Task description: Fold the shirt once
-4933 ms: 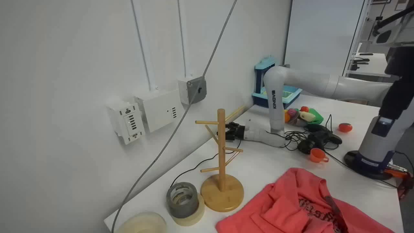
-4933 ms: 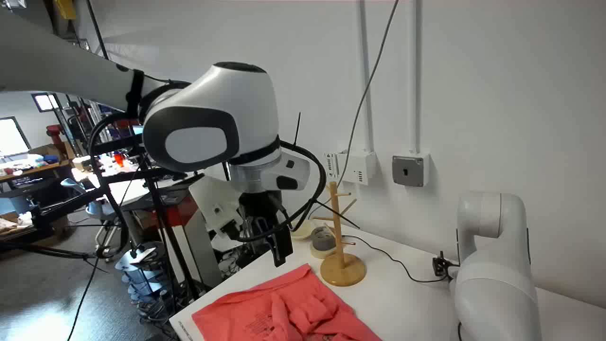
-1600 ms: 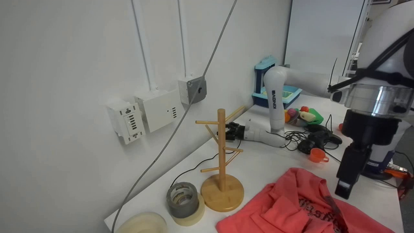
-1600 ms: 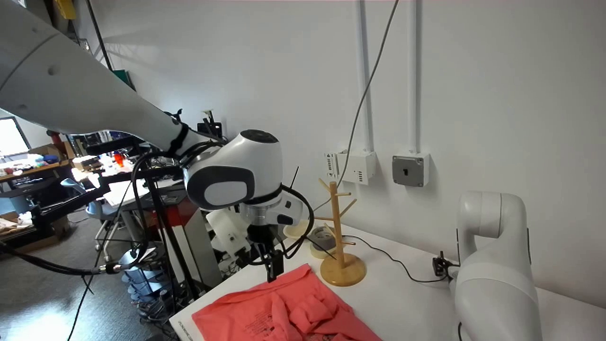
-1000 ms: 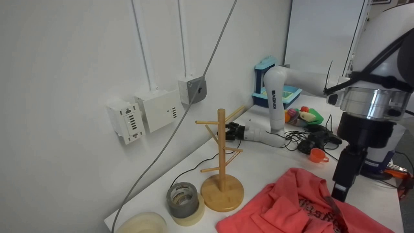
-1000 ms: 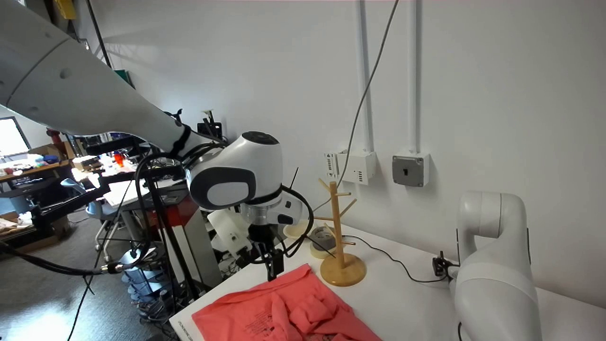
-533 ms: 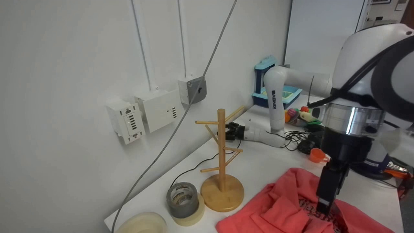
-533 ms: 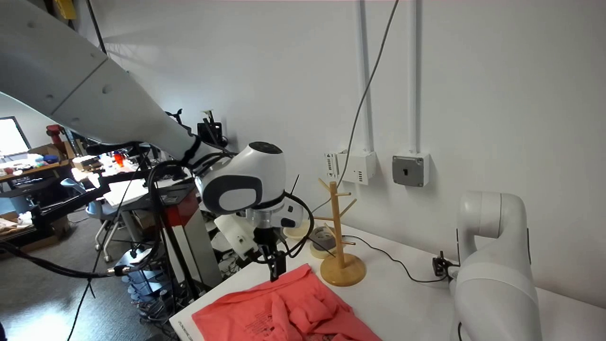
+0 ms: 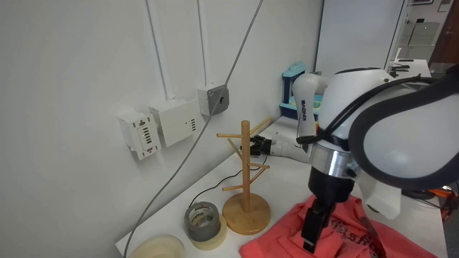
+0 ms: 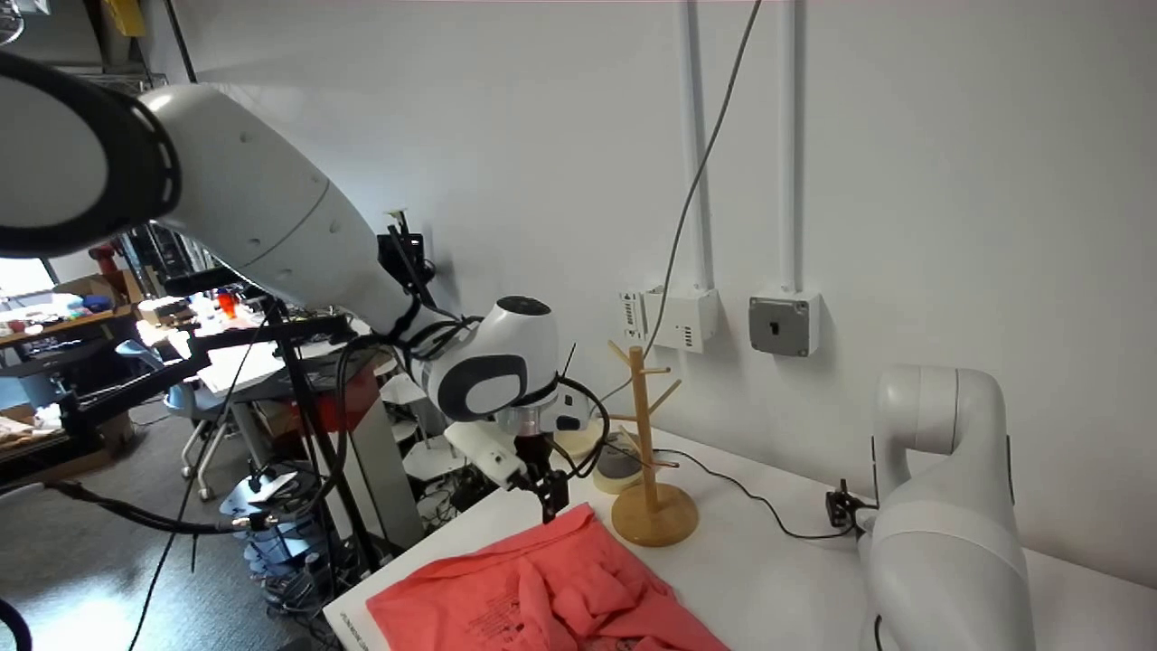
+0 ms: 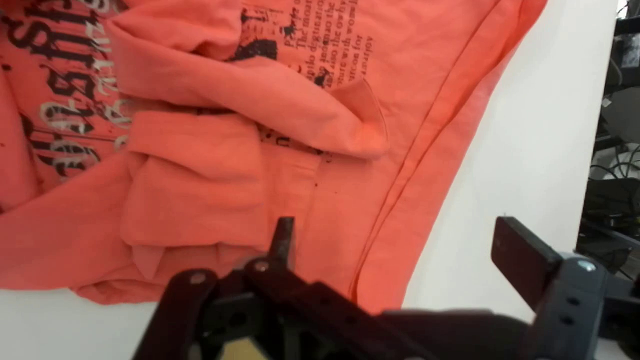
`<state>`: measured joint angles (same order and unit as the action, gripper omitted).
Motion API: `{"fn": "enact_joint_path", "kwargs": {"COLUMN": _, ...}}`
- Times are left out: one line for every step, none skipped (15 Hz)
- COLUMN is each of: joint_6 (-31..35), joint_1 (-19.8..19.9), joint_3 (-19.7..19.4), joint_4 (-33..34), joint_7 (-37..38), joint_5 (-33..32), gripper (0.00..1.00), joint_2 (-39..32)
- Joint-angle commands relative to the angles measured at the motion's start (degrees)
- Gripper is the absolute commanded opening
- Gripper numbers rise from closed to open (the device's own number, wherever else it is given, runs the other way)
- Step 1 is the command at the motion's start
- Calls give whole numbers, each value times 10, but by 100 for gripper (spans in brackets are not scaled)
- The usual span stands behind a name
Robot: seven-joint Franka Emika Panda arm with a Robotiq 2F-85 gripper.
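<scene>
The shirt, coral-red with dark lettering, lies rumpled on the white table, its sleeves laid across its front in the wrist view. It also shows in both exterior views, as the shirt and the shirt, cut off by the lower frame edge. My gripper stands wide open over the hem with nothing between its fingers. One finger hangs above the cloth, the other above bare table beyond the hem. In an exterior view the gripper is at the shirt's back edge. How high the tips are above the table I cannot tell.
A wooden mug stand rises close beside the shirt. Behind it are stacked tape rolls and a pale bowl. A second white arm rests on the table. The table edge runs past the hem.
Over several seconds my arm has come down toward the shirt. In the last second the gripper has moved left and lower in an exterior view, across the shirt. The shirt has not moved.
</scene>
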<state>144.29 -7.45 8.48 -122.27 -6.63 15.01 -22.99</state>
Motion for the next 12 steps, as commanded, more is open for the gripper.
{"fn": "enact_joint_path", "kwargs": {"joint_6": 18, "joint_1": -7, "joint_3": 16, "joint_4": 75, "joint_7": 18, "joint_5": -13, "gripper": 100, "joint_2": -65}}
{"fn": "enact_joint_path", "kwargs": {"joint_6": 19, "joint_1": -8, "joint_3": 21, "joint_4": 85, "joint_7": 19, "joint_5": -12, "gripper": 100, "joint_2": -70}}
{"fn": "enact_joint_path", "kwargs": {"joint_6": 12, "joint_1": 1, "joint_3": 22, "joint_4": 49, "joint_7": 10, "joint_5": -10, "gripper": 100, "joint_2": -44}}
{"fn": "enact_joint_path", "kwargs": {"joint_6": 12, "joint_1": -1, "joint_3": 24, "joint_4": 62, "joint_7": 11, "joint_5": -10, "gripper": 100, "joint_2": -54}}
{"fn": "enact_joint_path", "kwargs": {"joint_6": 12, "joint_1": -3, "joint_3": 25, "joint_4": 70, "joint_7": 12, "joint_5": -10, "gripper": 100, "joint_2": -60}}
{"fn": "enact_joint_path", "kwargs": {"joint_6": 12, "joint_1": -3, "joint_3": 26, "joint_4": 74, "joint_7": 12, "joint_5": -11, "gripper": 100, "joint_2": -64}}
{"fn": "enact_joint_path", "kwargs": {"joint_6": 12, "joint_1": -3, "joint_3": 26, "joint_4": 76, "joint_7": 12, "joint_5": -11, "gripper": 100, "joint_2": -65}}
{"fn": "enact_joint_path", "kwargs": {"joint_6": 12, "joint_1": -3, "joint_3": 26, "joint_4": 76, "joint_7": 12, "joint_5": -11, "gripper": 100, "joint_2": -65}}
{"fn": "enact_joint_path", "kwargs": {"joint_6": 12, "joint_1": -3, "joint_3": 26, "joint_4": 76, "joint_7": 12, "joint_5": -11, "gripper": 100, "joint_2": -65}}
{"fn": "enact_joint_path", "kwargs": {"joint_6": 17, "joint_1": -6, "joint_3": 18, "joint_4": 76, "joint_7": 14, "joint_5": -21, "gripper": 100, "joint_2": -69}}
{"fn": "enact_joint_path", "kwargs": {"joint_6": 18, "joint_1": -3, "joint_3": 20, "joint_4": 83, "joint_7": 8, "joint_5": -20, "gripper": 100, "joint_2": -76}}
{"fn": "enact_joint_path", "kwargs": {"joint_6": 20, "joint_1": -8, "joint_3": 12, "joint_4": 94, "joint_7": 14, "joint_5": -34, "gripper": 100, "joint_2": -87}}
